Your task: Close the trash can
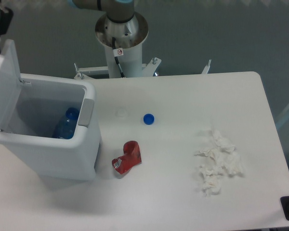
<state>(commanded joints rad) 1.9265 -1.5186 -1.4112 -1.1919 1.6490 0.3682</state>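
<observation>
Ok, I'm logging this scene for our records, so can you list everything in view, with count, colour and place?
trash can: one, white, left side of the table, lid standing open at its left edge, grey tab on its right rim
bottle: one, blue, inside the trash can
bottle cap: one, blue, on the table near the middle
crushed wrapper: one, red, on the table just right of the trash can
crumpled tissue: one pile, white, right part of the table
table: one, white, fills most of the view
robot base: one, white and grey, behind the table's far edge; the gripper is partly in view at the top-left edge
</observation>
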